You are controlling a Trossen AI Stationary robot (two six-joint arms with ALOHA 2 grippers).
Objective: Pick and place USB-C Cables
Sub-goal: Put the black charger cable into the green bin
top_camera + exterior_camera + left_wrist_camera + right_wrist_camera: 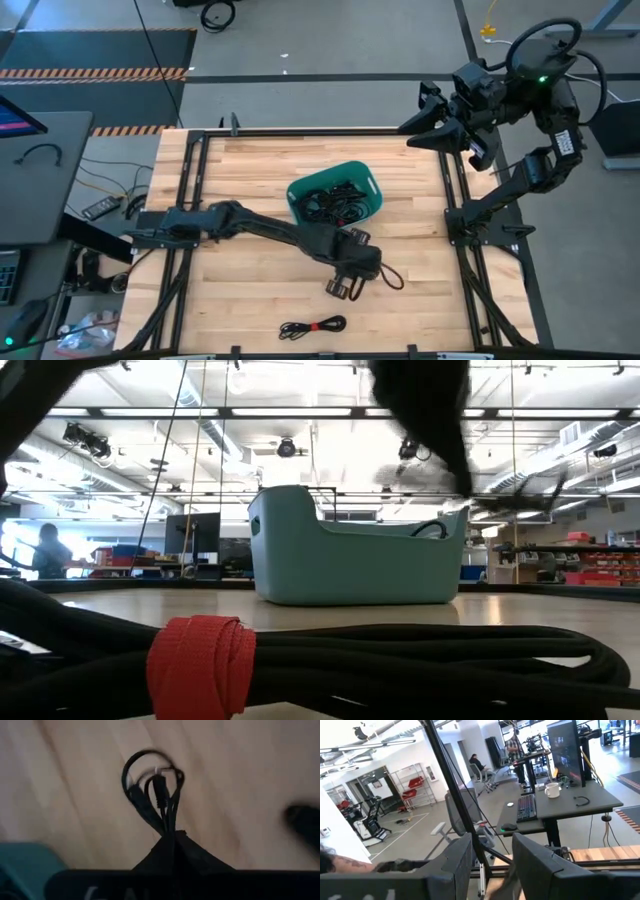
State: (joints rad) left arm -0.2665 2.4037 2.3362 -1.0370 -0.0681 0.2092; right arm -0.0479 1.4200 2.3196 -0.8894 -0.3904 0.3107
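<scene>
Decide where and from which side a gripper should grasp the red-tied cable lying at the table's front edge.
Grip the red-tied cable at its red tie, coming straight down from above. It lies flat as a long, narrow bundle, and the tie binds all strands at its middle, so jaws closing across its narrow width should catch them together.

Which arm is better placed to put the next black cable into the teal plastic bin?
The left. Its gripper is over the table beside the teal plastic bin, fingers shut on a thin black cable. The right gripper waits open, raised at the table's far corner.
</scene>
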